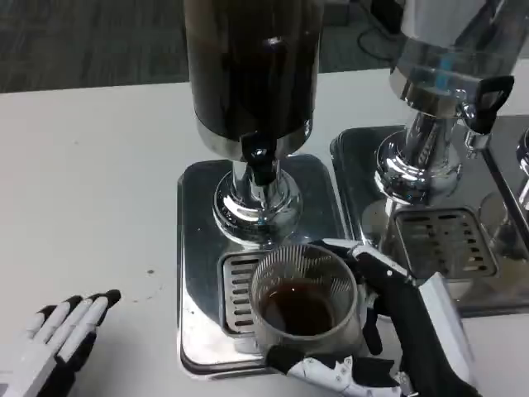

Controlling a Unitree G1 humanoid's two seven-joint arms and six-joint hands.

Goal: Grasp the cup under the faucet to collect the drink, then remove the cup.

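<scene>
White table (91, 174) carries a dispenser whose drip tray (198, 273) lies below the upright clear cup (304, 299), partly filled with dark drink, just before the faucet (261, 169). The right robot hand (384, 331) wraps the cup from its right side, so lifting away falls to it; the left robot hand (62, 335) rests released, well apart.

White table (91, 165) with two steel dispenser bases (198, 248) (355, 157) side by side, left hand (58, 335) resting.

A single head view looks steeply down from the robot's side onto the white worktop (91, 174), close in, facing away toward the far edge, where dark floor shows beyond.
</scene>
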